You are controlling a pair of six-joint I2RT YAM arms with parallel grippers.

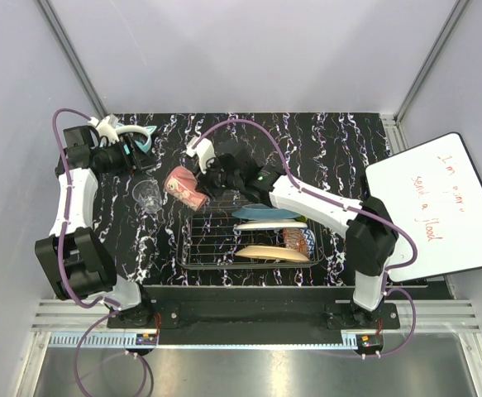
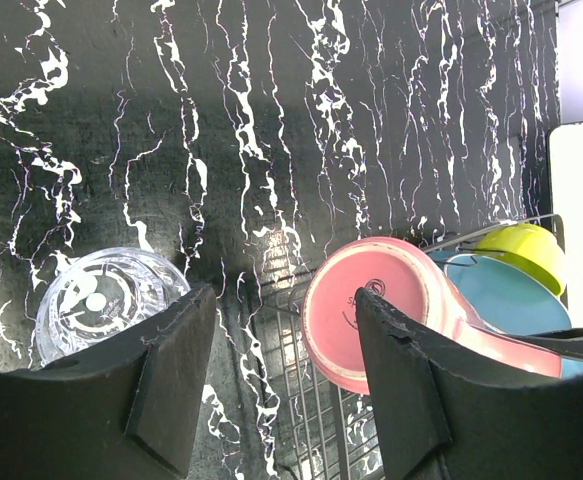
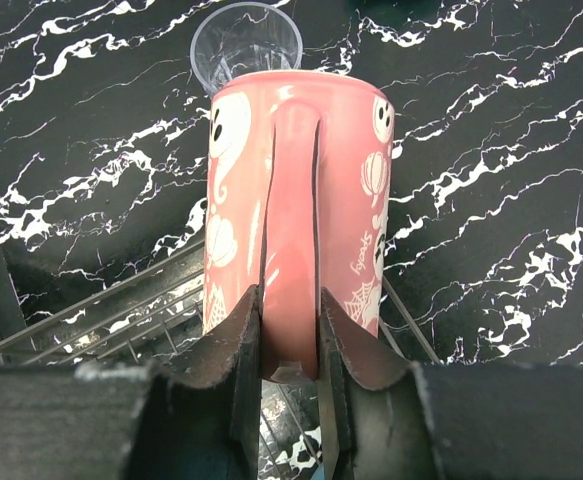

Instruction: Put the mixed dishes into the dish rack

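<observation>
My right gripper (image 3: 289, 300) is shut on the handle of the pink mug (image 3: 351, 170) and holds it on its side over the far left corner of the dish rack (image 1: 224, 266). In the top view the mug (image 1: 185, 188) hangs just left of that gripper (image 1: 206, 178). The teal plate (image 1: 265, 213), white plate (image 1: 267, 225), tan plate (image 1: 269, 253) and red patterned bowl (image 1: 298, 241) stand in the rack. The yellow-green bowl (image 2: 521, 250) shows in the left wrist view. The clear glass (image 1: 148, 195) stands on the table left of the mug. My left gripper (image 2: 283, 300) is open and empty above the glass (image 2: 101, 300).
Teal cat-ear headphones (image 1: 137, 136) lie at the far left of the black marbled table, beside my left wrist. A whiteboard (image 1: 439, 207) leans over the table's right edge. The rack's wire edge (image 3: 101, 300) runs right under the mug.
</observation>
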